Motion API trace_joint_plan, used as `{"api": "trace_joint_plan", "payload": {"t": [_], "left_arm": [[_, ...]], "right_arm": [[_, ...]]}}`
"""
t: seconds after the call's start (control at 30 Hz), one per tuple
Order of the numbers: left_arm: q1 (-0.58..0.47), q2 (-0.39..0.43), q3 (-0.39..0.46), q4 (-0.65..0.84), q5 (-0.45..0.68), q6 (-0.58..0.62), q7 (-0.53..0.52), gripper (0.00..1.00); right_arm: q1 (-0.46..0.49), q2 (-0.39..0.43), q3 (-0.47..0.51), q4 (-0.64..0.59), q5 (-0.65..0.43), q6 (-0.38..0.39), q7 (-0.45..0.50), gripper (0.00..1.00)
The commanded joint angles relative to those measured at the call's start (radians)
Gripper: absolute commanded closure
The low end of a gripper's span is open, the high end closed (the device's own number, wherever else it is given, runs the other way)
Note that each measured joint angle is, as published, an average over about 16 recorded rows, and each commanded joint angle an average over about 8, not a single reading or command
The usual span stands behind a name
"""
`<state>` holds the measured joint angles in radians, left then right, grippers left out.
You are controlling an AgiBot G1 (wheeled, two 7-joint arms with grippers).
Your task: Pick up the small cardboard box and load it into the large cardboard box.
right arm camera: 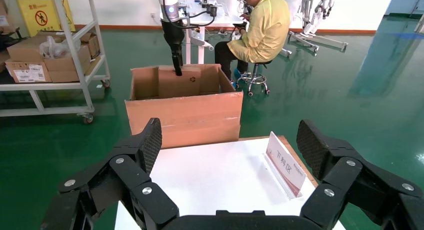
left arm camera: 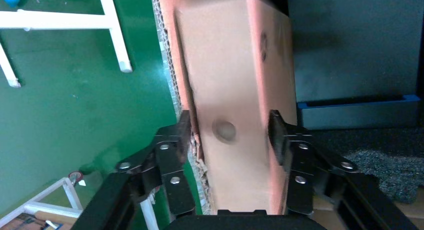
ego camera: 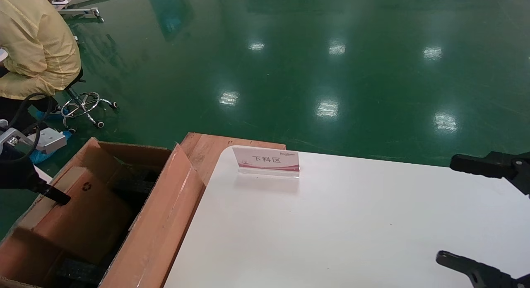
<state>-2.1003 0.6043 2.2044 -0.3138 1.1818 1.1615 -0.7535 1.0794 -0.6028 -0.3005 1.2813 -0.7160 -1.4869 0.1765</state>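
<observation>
Two cartons here, both brown. Biggest thing first though: green shiny floor (ego camera: 331, 52) everywhere, ceiling lights reflecting off it. Then a white table (ego camera: 352, 230) filling the right half of the head view, sitting on a wooden board (ego camera: 203, 149) that pokes out at its far left corner.

Just beside the table's left edge: the large cardboard box (ego camera: 159, 234), flaps standing up, black foam (ego camera: 78, 271) visible down inside. Standing inside it, tilted a bit and up against the far-left wall: the small cardboard box (ego camera: 89, 221), recycling symbol facing up toward the head camera, round hole showing on the narrow side in the left wrist view.

Left gripper (left arm camera: 230, 132) down over that carton's left wall, fingers opening at the broad faces of the small box, one pad (left arm camera: 276, 132) on each side. Also seen from the right wrist camera, reaching down from above into the open carton.

Right gripper (right arm camera: 230, 145) parked over the near right part of the table, fingers spread wide, holding nothing.

Smaller stuff: someone in a yellow coat (ego camera: 35, 43) sat on a wheeled stool (ego camera: 85, 103) at far left, a metal shelf cart (right arm camera: 50, 55) with boxes in the right wrist view, and a little acrylic sign (ego camera: 267, 160) with Chinese characters at the table's far edge.
</observation>
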Motion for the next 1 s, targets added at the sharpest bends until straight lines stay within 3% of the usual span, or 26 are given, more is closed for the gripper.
{"api": "trace_joint_plan", "payload": {"t": [0.03,0.63,1.0], "left_arm": [[0.0,-0.001,0.0,0.0,0.0,0.0,0.0,0.0],[-0.109,0.039,-0.031,-0.07,0.003,-0.032,0.093,0.0],[-0.24,0.003,-0.076,-0.262,0.005,-0.142,0.179,0.0]], "right_arm": [[0.0,0.0,0.0,0.0,0.0,0.0,0.0,0.0],[0.0,0.0,0.0,-0.001,0.0,0.0,0.0,0.0],[0.001,0.0,-0.001,-0.001,0.0,0.0,-0.001,0.0]]}}
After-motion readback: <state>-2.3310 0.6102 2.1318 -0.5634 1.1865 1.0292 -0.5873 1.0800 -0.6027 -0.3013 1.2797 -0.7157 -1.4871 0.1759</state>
